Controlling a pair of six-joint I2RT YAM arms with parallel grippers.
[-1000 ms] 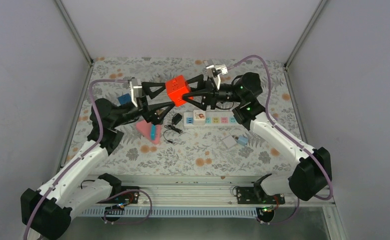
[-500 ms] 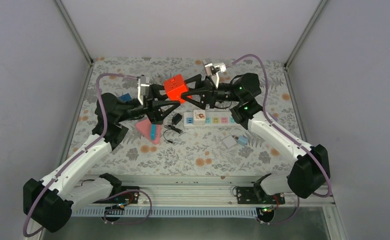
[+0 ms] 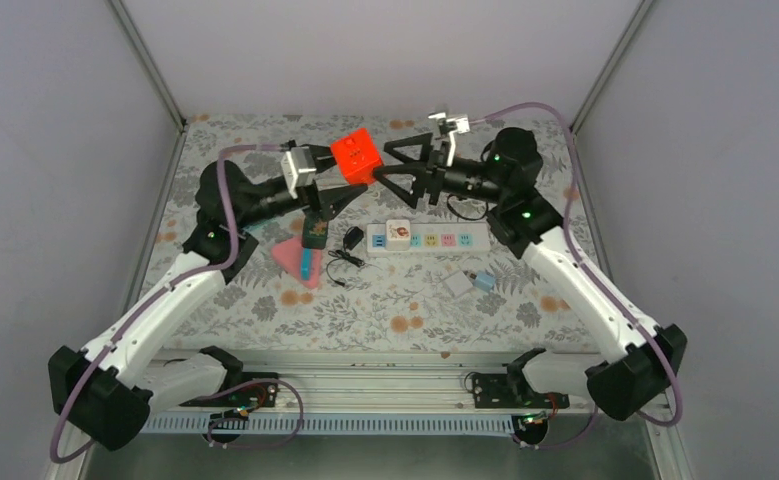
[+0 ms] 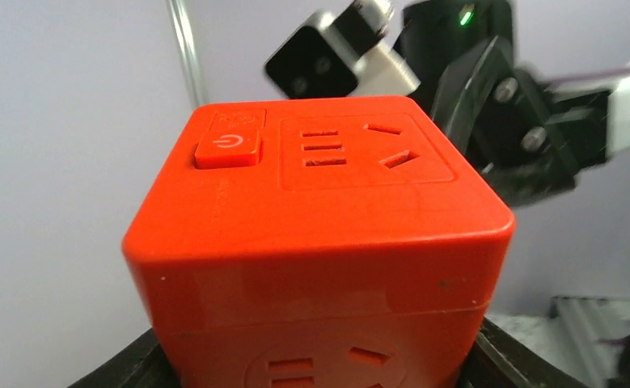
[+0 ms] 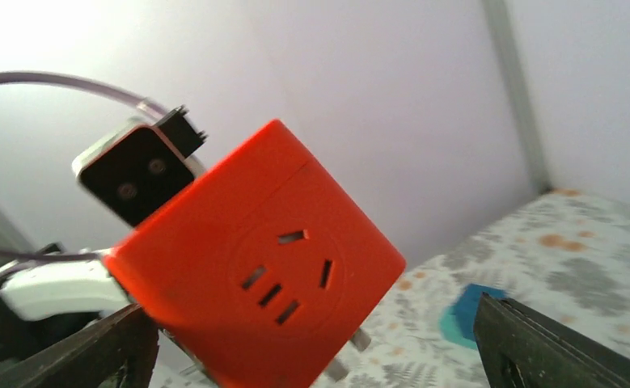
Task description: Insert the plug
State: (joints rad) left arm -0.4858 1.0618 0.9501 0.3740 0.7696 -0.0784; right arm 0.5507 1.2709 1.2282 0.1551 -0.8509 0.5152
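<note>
The orange cube plug (image 3: pixel 355 157) hangs in the air above the back of the table. My left gripper (image 3: pixel 347 172) is shut on it; in the left wrist view the cube (image 4: pixel 319 226) fills the frame, with the jaws pressed to its lower sides. My right gripper (image 3: pixel 382 163) is open just right of the cube and does not touch it. In the right wrist view the cube (image 5: pixel 255 259) shows a socket face and its metal prongs (image 5: pixel 352 347) between my spread fingers (image 5: pixel 125 347). The white power strip (image 3: pixel 425 238) lies on the table below.
A black adapter with its cable (image 3: pixel 350 242) lies left of the strip. A pink and blue item (image 3: pixel 300 262) lies further left, and a blue block (image 3: pixel 248 197) sits behind my left arm. A small white and blue adapter (image 3: pixel 465 283) lies in front of the strip.
My left gripper closed on the orange cube and raised it slightly. My right gripper let go of the cube and drew back to the right.
</note>
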